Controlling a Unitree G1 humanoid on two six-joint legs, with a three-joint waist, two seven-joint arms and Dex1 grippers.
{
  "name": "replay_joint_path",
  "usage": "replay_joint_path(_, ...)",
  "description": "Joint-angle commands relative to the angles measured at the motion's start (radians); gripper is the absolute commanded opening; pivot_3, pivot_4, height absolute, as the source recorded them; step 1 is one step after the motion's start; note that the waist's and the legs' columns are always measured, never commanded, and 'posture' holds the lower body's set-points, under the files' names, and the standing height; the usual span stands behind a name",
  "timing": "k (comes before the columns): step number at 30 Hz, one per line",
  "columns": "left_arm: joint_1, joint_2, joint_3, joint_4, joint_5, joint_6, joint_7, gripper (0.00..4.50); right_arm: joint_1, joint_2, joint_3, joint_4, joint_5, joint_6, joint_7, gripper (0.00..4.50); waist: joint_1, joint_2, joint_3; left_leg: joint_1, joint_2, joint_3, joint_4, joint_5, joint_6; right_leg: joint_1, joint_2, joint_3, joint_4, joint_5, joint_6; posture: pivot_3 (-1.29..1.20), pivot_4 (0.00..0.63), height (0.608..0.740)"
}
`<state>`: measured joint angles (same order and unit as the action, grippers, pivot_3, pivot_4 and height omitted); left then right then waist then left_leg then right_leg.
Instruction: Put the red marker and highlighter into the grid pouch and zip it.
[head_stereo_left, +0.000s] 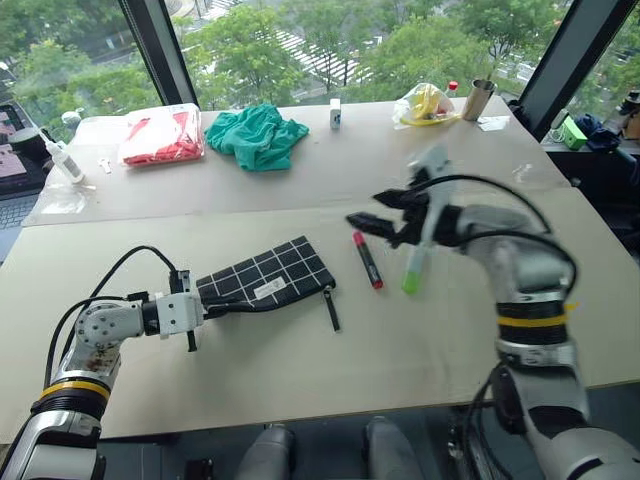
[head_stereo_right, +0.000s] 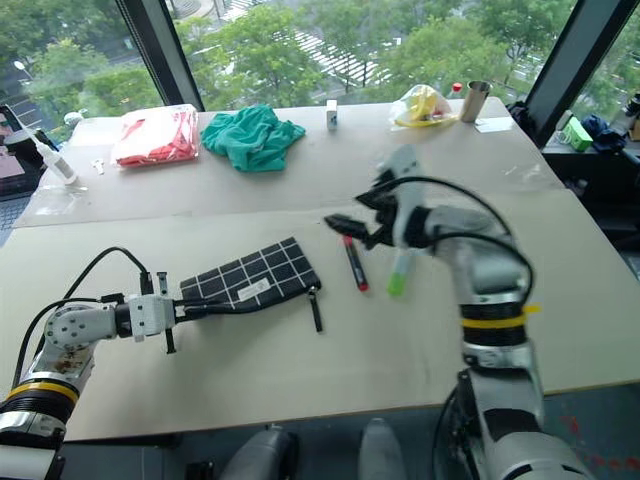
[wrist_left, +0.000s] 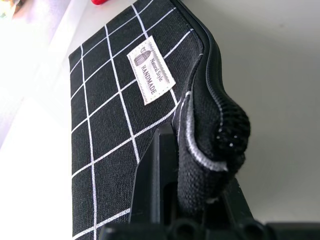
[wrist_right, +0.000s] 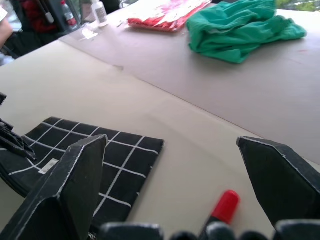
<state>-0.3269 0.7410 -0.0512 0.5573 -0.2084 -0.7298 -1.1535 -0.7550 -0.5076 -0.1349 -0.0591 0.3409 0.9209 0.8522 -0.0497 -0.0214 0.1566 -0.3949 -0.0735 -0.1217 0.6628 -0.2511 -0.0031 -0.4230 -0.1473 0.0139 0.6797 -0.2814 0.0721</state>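
The grid pouch (head_stereo_left: 268, 274) lies flat on the table, its white label (wrist_left: 151, 70) facing up and its black pull strap (head_stereo_left: 330, 306) trailing off the right end. My left gripper (head_stereo_left: 203, 306) is shut on the pouch's left edge, bunching the fabric (wrist_left: 210, 140). To the right of the pouch, the red marker (head_stereo_left: 367, 260) lies on the table. The highlighter (head_stereo_left: 413, 270), green end down, shows blurred just under my right hand, apart from its fingers. My right gripper (wrist_right: 172, 165) hovers open above the marker's red cap (wrist_right: 225, 206), holding nothing.
On the far half of the table are a green cloth (head_stereo_left: 258, 136), a red-and-white plastic bag (head_stereo_left: 162, 137), a white bottle (head_stereo_left: 62, 158), a small white box (head_stereo_left: 335, 113), a yellow bag (head_stereo_left: 427, 105) and a metal cup (head_stereo_left: 479, 98).
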Motion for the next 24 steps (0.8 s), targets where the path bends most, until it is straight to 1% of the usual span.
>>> replay_joint_path(1, 0.010, -0.018, 0.045, -0.077, -0.086, 0.071, 0.008, 0.00, 0.092, -0.135, -0.058, -0.071, 0.026, 0.012, 0.031, 4.44, 0.003, 0.000, 0.000, 0.000, 0.000, 0.001, 0.000, 0.000, 0.000, 0.000, 0.000, 0.000, 0.000, 0.000, 0.000, 0.00, 0.150, 0.740)
replay_joint_path(3, 0.020, -0.025, 0.056, -0.103, -0.106, 0.105, 0.006, 0.00, 0.131, -0.175, -0.059, -0.075, 0.022, 0.018, 0.009, 4.44, 0.000, 0.000, 0.000, 0.000, 0.000, 0.002, 0.000, 0.000, 0.001, 0.000, 0.000, 0.000, -0.001, 0.000, 0.000, 0.00, 0.150, 0.740)
replay_joint_path(5, 0.028, -0.031, 0.062, -0.127, -0.121, 0.128, -0.001, 0.00, 0.170, -0.171, -0.062, -0.147, 0.078, 0.057, 0.010, 4.44, -0.006, 0.000, 0.000, 0.001, 0.000, 0.005, 0.000, 0.000, 0.001, -0.001, 0.000, 0.001, -0.001, 0.000, 0.000, 0.00, 0.150, 0.740)
replay_joint_path(6, 0.031, -0.034, 0.064, -0.136, -0.125, 0.137, -0.003, 0.00, 0.181, -0.150, -0.063, -0.183, 0.114, 0.086, 0.004, 4.44, -0.009, 0.000, 0.000, 0.001, 0.001, 0.006, 0.000, 0.000, 0.001, -0.001, 0.000, 0.001, -0.001, 0.000, 0.000, 0.00, 0.150, 0.740)
replay_joint_path(8, 0.032, -0.036, 0.062, -0.142, -0.114, 0.141, 0.000, 0.00, 0.193, -0.072, -0.041, -0.245, 0.181, 0.159, -0.032, 4.44, -0.019, 0.000, 0.000, 0.002, 0.001, 0.007, 0.000, -0.001, 0.001, -0.001, 0.000, 0.002, -0.001, 0.000, 0.000, 0.00, 0.150, 0.740)
replay_joint_path(10, 0.033, -0.037, 0.060, -0.144, -0.110, 0.145, -0.003, 0.00, 0.210, -0.032, 0.009, -0.286, 0.192, 0.182, -0.060, 4.44, -0.021, 0.000, 0.000, 0.003, 0.002, 0.008, 0.000, -0.001, 0.001, -0.001, 0.000, 0.002, -0.001, 0.000, 0.000, 0.00, 0.150, 0.740)
replay_joint_path(14, 0.035, -0.049, 0.064, -0.164, -0.111, 0.158, 0.009, 0.00, 0.220, 0.079, 0.081, -0.299, 0.195, 0.244, -0.171, 4.44, -0.012, 0.000, 0.000, 0.003, 0.002, 0.007, 0.000, -0.001, 0.002, 0.000, -0.001, 0.002, -0.001, 0.000, 0.000, 0.00, 0.150, 0.740)
replay_joint_path(18, 0.048, -0.052, 0.073, -0.187, -0.116, 0.171, 0.019, 0.00, 0.250, 0.090, 0.149, -0.289, 0.172, 0.244, -0.218, 4.44, 0.006, 0.000, 0.000, 0.002, 0.001, 0.007, 0.003, -0.001, 0.002, 0.000, -0.002, 0.002, -0.001, 0.000, 0.000, 0.00, 0.150, 0.740)
replay_joint_path(22, 0.056, -0.056, 0.083, -0.198, -0.111, 0.181, 0.025, 0.00, 0.244, 0.143, 0.174, -0.255, 0.182, 0.242, -0.260, 4.44, 0.007, 0.000, 0.000, 0.002, 0.001, 0.007, 0.004, -0.001, 0.002, 0.000, -0.001, 0.002, -0.002, 0.000, 0.000, 0.00, 0.150, 0.740)
replay_joint_path(24, 0.059, -0.065, 0.086, -0.216, -0.120, 0.193, 0.034, 0.00, 0.240, 0.160, 0.229, -0.262, 0.162, 0.219, -0.274, 4.44, 0.006, 0.000, 0.000, 0.002, 0.001, 0.007, 0.004, -0.001, 0.002, -0.001, -0.001, 0.002, -0.001, 0.000, 0.000, 0.00, 0.150, 0.740)
